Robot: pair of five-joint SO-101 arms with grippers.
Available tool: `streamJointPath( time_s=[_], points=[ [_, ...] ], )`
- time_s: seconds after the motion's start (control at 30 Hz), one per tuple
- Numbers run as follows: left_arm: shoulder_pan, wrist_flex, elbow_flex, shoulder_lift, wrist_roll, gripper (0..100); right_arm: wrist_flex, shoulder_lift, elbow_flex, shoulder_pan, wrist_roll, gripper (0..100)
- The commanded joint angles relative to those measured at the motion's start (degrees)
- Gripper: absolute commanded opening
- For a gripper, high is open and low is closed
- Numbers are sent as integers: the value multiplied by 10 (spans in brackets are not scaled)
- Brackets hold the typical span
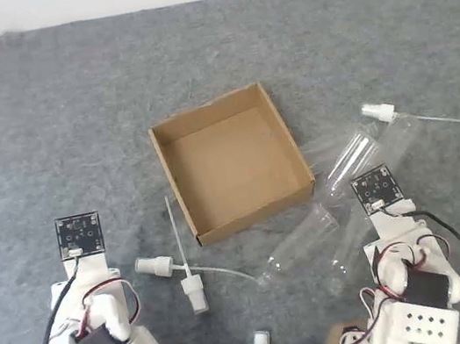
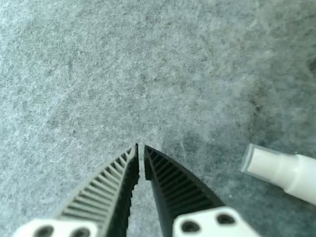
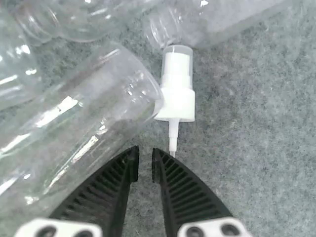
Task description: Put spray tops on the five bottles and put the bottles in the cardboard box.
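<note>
From above I see the box (image 1: 238,166) open at frame centre. Clear bottles (image 1: 360,153) lie on the grey surface (image 1: 69,120) to its right, and loose tops (image 1: 195,294) lie at lower centre. My left wrist camera shows the left end effector (image 2: 140,148) pressed almost together on nothing, near a top (image 2: 284,170). My right wrist camera shows the right end effector (image 3: 144,150) nearly closed and empty, just beside the tube of a top (image 3: 175,89) that lies against a bottle (image 3: 79,128).

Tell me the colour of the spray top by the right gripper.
White, with a clear cap; the spray top shows best in the right wrist view.
</note>
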Motion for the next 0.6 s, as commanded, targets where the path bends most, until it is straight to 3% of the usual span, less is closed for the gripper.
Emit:
streamJointPath(
  time_s=[0.0,0.57],
  points=[
    [-2,4,-4,-10,-4,12,5,-12,10,1,6,20],
    [-2,4,-4,-10,-4,12,5,-12,10,0,6,20]
  ],
)
